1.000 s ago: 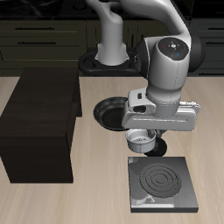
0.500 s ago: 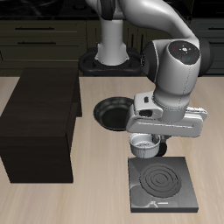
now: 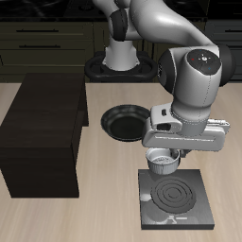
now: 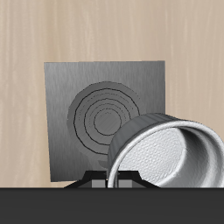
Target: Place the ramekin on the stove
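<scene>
Above the stove's (image 3: 177,198) back edge, the end effector (image 3: 164,159) hung closed on the ramekin (image 3: 163,162), which it carried clear of the black plate rather than resting on it. From where I stood the cup sat over the corner of the stove nearest the frying pan (image 3: 124,121), not over the silver rings. In the wrist view the ramekin (image 4: 166,156) filled the foreground, its rim tipped toward the camera, and the coil rings of the stove (image 4: 73,92) lay off to one side of it.

My worry was the offset. If the cup were let go there, it looked likely to land on the stove's edge or half on the table (image 3: 66,216), then tip or roll. A tilted cup would make that worse, since it would meet the plate rim first. The grip seemed to be on one wall only, so a quick move might also twist it loose. The large dark box (image 3: 45,134) stood well apart from the stove and seemed no hazard.
</scene>
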Tool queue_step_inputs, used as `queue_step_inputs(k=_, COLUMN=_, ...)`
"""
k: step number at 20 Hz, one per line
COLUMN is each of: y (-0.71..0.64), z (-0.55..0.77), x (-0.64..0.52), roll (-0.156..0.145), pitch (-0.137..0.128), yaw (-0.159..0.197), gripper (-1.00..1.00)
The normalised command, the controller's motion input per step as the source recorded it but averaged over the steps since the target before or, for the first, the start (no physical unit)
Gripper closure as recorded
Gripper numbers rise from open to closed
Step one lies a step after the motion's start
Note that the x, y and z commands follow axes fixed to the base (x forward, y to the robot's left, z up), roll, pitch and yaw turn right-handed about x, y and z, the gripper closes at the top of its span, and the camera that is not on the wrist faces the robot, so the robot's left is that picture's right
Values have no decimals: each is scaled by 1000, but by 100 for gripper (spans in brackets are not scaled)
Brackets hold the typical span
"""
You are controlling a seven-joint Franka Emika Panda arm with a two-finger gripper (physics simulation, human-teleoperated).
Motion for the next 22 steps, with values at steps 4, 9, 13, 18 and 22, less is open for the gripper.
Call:
queue_step_inputs(k=4, y=-4, z=-241, x=127, roll=-9, pitch=39, yaw=0, gripper=100)
queue_step_inputs(k=9, y=-6, z=-316, x=167, roll=-17, pitch=39, yaw=17, gripper=100)
queue_step_inputs(k=13, y=127, z=-324, x=16, roll=11, pitch=46, yaw=12, gripper=100)
queue_step_inputs(k=18, y=89, z=-162, x=-30, roll=2, pitch=22, yaw=9, gripper=100)
queue_step_inputs(k=22, y=13, z=-111, x=-15, roll=-8, pitch=27, yaw=58, gripper=-100)
